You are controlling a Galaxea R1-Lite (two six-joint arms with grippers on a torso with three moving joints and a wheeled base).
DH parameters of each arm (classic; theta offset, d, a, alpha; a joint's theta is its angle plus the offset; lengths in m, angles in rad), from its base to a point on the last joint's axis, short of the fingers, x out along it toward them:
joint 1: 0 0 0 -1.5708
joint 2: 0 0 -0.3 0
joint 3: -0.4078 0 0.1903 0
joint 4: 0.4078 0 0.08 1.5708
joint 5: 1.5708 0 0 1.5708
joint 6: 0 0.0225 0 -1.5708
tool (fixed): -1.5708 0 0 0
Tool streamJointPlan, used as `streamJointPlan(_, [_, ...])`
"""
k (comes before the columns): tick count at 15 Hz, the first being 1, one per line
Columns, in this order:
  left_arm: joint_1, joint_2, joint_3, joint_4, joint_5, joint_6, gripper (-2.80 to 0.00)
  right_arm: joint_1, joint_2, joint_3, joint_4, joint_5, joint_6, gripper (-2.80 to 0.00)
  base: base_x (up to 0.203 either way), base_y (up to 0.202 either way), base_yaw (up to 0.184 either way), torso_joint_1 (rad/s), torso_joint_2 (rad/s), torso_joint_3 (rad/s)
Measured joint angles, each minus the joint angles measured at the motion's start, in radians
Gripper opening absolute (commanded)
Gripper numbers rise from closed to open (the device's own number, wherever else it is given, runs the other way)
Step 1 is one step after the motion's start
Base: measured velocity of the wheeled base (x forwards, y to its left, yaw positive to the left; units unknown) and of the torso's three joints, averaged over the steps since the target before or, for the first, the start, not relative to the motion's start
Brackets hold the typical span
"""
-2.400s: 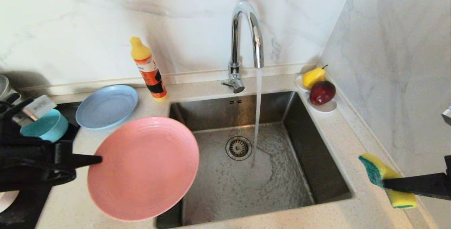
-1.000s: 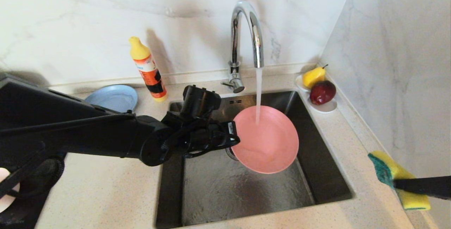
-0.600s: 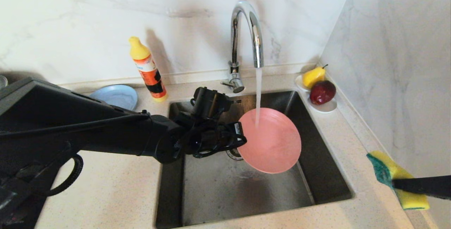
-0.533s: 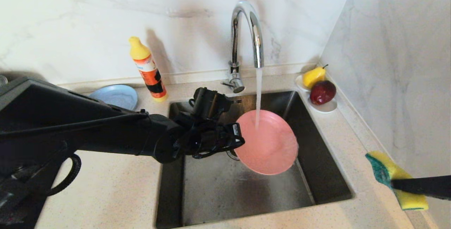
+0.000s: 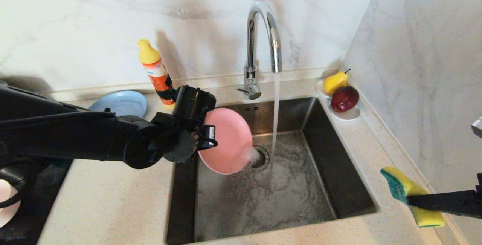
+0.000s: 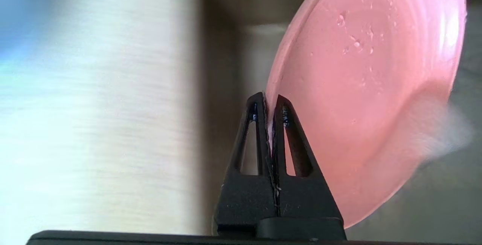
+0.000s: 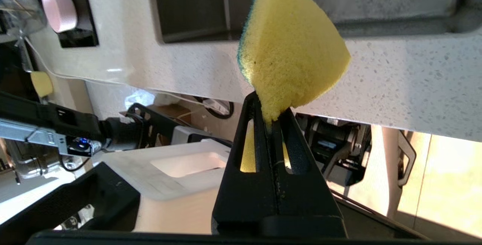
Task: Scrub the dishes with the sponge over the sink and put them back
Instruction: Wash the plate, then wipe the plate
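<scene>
Water runs mid-frame as we watch our left gripper (image 5: pixel 205 139) clamp the salmon-pink plate (image 5: pixel 226 141) over the sink (image 5: pixel 354 199), left of centre; lower right, our right gripper (image 5: pixel 408 199) pinches the sponge (image 5: pixel 399 188) above the counter (image 5: pixel 113 207).

Home kitchen: sink (image 5: pixel 339 184), faucet (image 5: pixel 263 41)

Legible markings: none.
The bottle (image 5: pixel 158 75) by the sink (image 5: pixel 350 184) carried an orange, white and black label, but its print was too small to read. A white tag on the left gripper (image 5: pixel 208 139) showed dark marks that could not be made out. No other text, brand, number or sign was seen.
</scene>
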Motion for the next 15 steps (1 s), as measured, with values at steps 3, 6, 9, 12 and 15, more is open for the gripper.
streamJointPlan(3, [0.03, -0.04, 0.017, -0.014, 0.04, 0.04, -2.8, 0.0, 0.003, 0.005, 0.001, 0.0, -0.001, -2.8, 0.0, 0.0, 0.0, 0.0, 0.0, 0.0])
streamJointPlan(6, [0.037, -0.078, 0.023, -0.016, 0.042, 0.047, -2.8, 0.0, -0.001, 0.003, 0.002, 0.0, -0.001, -2.8, 0.0, 0.0, 0.0, 0.0, 0.0, 0.0])
streamJointPlan(9, [0.038, -0.107, 0.041, -0.016, 0.042, 0.046, -2.8, 0.001, 0.0, 0.005, 0.002, 0.0, -0.001, -2.8, 0.0, 0.0, 0.0, 0.0, 0.0, 0.0])
streamJointPlan(12, [0.037, -0.159, 0.079, -0.042, 0.024, 0.035, -2.8, 0.001, 0.001, -0.001, 0.002, 0.001, -0.001, -2.8, 0.0, 0.0, 0.0, 0.0, 0.0, 0.0])
streamJointPlan(15, [0.036, -0.266, 0.148, -0.053, -0.051, 0.04, -2.8, 0.02, 0.004, -0.036, 0.006, 0.034, 0.003, -2.8, 0.0, 0.0, 0.0, 0.0, 0.0, 0.0])
